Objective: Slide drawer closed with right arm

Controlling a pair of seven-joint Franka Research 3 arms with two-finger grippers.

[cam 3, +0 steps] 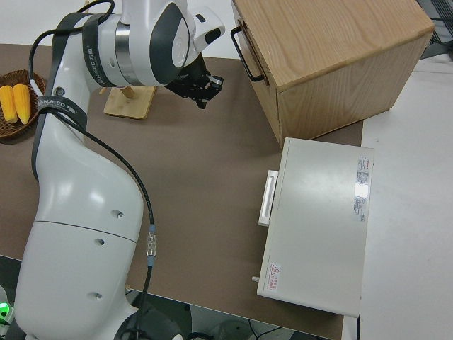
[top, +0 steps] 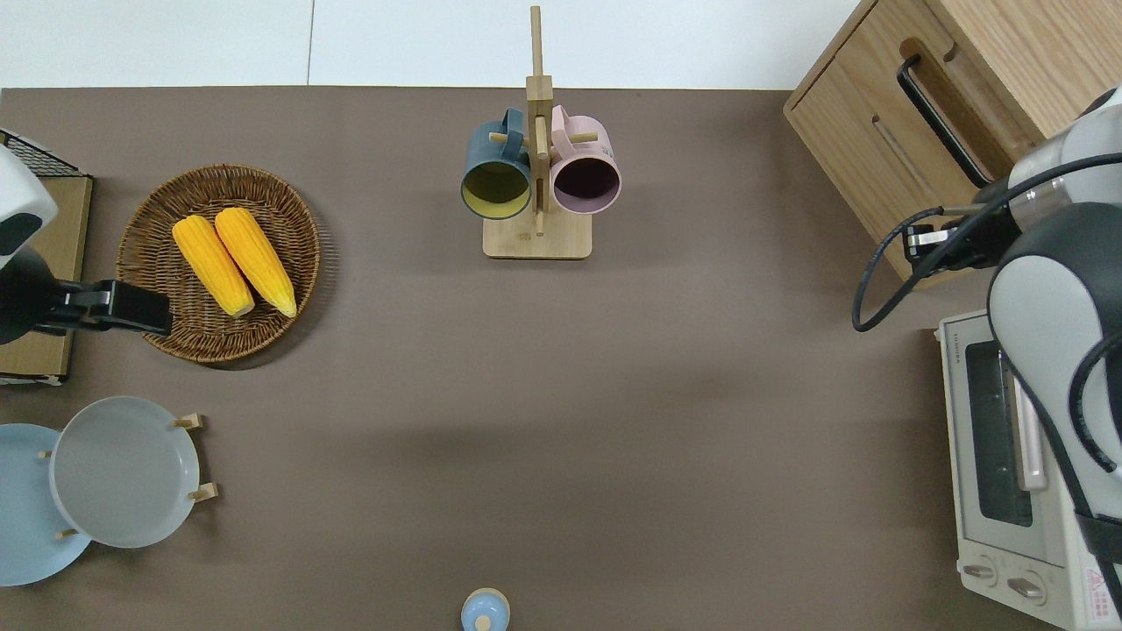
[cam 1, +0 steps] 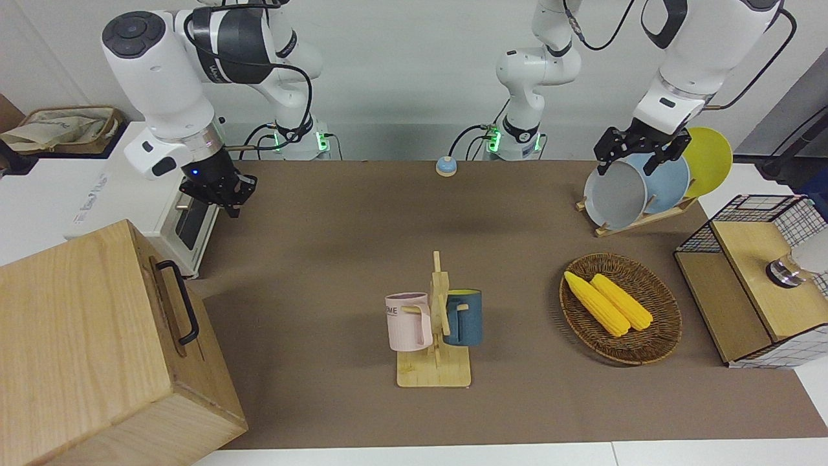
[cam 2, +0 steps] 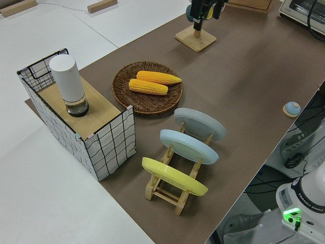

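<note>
Drawer: you have the drawer sitting flush in the pale wooden cabinet at the right arm's end of the table, on the edge farthest from the robots; its black bar handle faces the table's middle.
Right gripper: your right gripper hangs in the air with nothing in it, clear of the handle. In the overhead view it is over the cabinet's corner nearest the robots, by the gap between cabinet and toaster oven.
Gripper state: you cannot tell from these views whether its fingers are spread or pressed together.
Right arm pose: the right arm bends down from a raised elbow, wrist angled toward the table, a small blue light showing on the wrist; a black cable loops off the forearm.
Toaster oven: it stands nearer to the robots than the cabinet, just beside it, door shut.
Left arm: parked.
Rest of table: a wooden mug stand with a pink mug and a dark blue mug sits mid-table; toward the left arm's end are a wicker basket with two corn cobs, a plate rack and a wire-mesh box.
</note>
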